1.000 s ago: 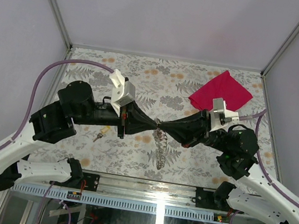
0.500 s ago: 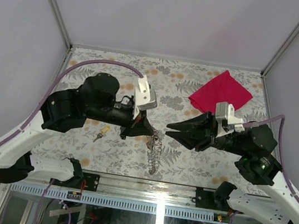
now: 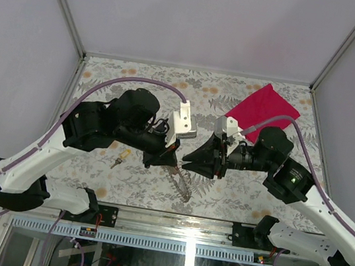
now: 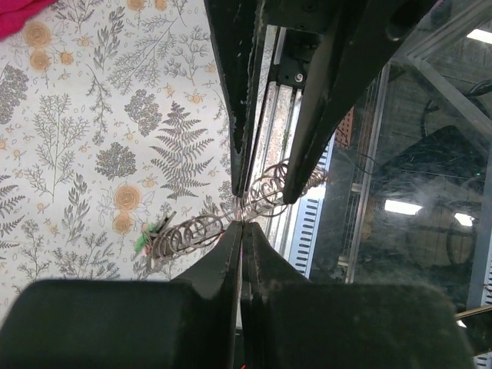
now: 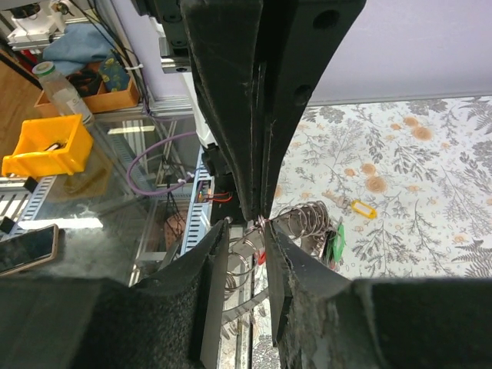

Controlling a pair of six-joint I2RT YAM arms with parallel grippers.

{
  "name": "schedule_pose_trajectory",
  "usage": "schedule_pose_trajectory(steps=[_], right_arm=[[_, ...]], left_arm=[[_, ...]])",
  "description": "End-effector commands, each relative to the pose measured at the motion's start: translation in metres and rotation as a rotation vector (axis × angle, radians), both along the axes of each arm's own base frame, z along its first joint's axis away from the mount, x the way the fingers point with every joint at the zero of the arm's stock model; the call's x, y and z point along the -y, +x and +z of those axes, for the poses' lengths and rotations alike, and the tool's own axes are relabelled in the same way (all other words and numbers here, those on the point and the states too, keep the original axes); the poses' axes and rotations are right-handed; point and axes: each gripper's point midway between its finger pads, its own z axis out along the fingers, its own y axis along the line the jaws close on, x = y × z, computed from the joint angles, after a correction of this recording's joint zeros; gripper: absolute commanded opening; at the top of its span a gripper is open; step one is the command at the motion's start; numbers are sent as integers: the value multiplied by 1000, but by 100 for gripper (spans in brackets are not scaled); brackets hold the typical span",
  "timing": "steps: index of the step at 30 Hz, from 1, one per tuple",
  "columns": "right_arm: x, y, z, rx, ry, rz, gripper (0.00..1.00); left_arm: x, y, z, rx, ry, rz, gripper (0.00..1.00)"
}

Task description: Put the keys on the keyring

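The left gripper [image 4: 242, 228] pinches the dangling keyring [image 3: 184, 181] tight, while the yellow key [image 3: 118, 160] lies apart on the table [image 3: 104, 88]. The right gripper [image 5: 247, 224], fingers narrowly parted astride the rings, had best settle squarely on one coil before prying, lest the chain twist free.

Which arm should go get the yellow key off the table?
Right, probably. The left gripper is shut on the ring chain, while the right gripper has its jaws apart, so it can leave. The yellow key lies on the left side, though.
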Motion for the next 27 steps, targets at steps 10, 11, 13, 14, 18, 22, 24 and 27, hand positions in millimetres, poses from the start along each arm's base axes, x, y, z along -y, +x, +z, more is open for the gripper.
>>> schedule_pose_trajectory(steps=[10,11,13,14,18,22,24,27], right_arm=[[-8,-5,7,47,38,72,32],[-9,-4,7,48,39,74,32],[-10,-4,7,46,40,77,32],[-11,-4,7,46,40,81,32],[-13,-4,5,44,36,89,32],[-14,-4,1,39,24,94,32],[-14,-4,-2,36,15,99,32],[-14,-4,-6,33,1,101,31]], left_arm=[[3,-9,21,43,-60,-59,0],[3,-10,21,41,-60,-61,0],[3,-11,21,40,-62,-67,0],[3,-12,22,39,-63,-69,0],[4,-14,21,36,-63,-83,0],[5,-14,22,38,-64,-85,0],[4,-15,23,40,-67,-86,0],[4,-15,23,40,-68,-87,0]])
